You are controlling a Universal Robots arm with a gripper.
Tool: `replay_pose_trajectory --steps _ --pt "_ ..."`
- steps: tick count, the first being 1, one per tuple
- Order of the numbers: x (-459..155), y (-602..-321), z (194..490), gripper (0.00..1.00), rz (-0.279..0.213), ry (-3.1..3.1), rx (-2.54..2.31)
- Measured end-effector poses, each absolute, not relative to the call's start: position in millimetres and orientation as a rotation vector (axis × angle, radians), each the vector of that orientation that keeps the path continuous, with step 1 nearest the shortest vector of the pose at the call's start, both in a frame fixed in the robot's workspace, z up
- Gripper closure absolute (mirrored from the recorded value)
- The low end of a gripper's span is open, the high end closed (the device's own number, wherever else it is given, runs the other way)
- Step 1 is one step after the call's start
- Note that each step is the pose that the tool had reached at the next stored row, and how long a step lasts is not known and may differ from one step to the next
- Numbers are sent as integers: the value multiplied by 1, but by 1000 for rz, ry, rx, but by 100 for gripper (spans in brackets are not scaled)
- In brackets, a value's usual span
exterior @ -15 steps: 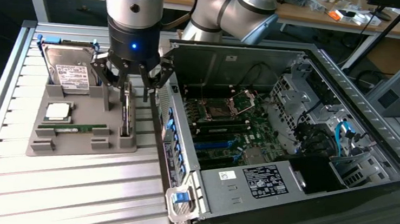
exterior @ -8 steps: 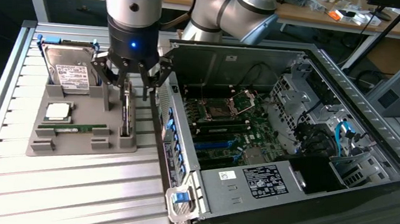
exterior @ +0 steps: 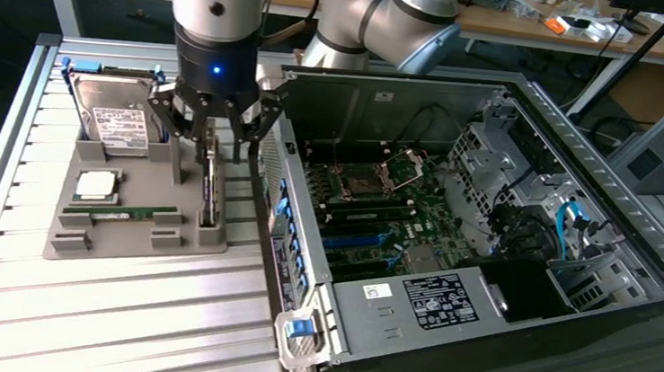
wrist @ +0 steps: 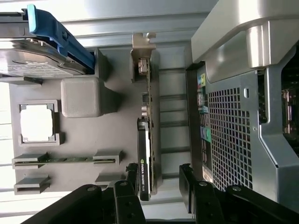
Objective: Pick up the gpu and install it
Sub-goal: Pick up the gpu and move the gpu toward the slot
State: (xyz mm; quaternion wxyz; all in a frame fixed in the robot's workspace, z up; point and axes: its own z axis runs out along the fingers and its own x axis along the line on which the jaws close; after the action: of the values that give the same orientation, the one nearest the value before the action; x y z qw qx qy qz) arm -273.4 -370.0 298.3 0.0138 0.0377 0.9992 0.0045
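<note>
One arm, one hand (exterior: 216,135). Its fingers are spread wide and nothing is clamped.

We see the hand pointing straight down over the gpu (exterior: 209,189). The card stands on its long edge in a slot of the grey tray (exterior: 75,240), on the tray's side nearest the computer case (exterior: 614,265). The tray and the case both sit on the ribbed metal counter (exterior: 115,320), just beside each other.

In the exterior view the fingertips reach the card's top edge, one on each side, so the card sits between them.

In the wrist view the fingers (wrist: 126,193) straddle the card. We see clear daylight on the case side. The finger on the cooler side sits very near the black face, and we cannot tell whether it touches.

The card's silver bracket end points toward the hard-drive end of the tray, and the green board faces the case.

Other tray contents, all apart from the card:
- The hard drive (exterior: 115,117) with a white label stands in the far slot.
- The processor (exterior: 97,185) lies flat in the middle.
- The memory stick (exterior: 125,213) sits on edge between two small holders.

The case is open on its side with the motherboard (exterior: 384,209) exposed. The gpu is in the tray, not yet installed.
</note>
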Motion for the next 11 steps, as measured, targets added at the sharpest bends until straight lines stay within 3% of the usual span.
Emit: replay_pose_trajectory --steps 11 --pt "-277 -355 289 52 -4 3112 117"
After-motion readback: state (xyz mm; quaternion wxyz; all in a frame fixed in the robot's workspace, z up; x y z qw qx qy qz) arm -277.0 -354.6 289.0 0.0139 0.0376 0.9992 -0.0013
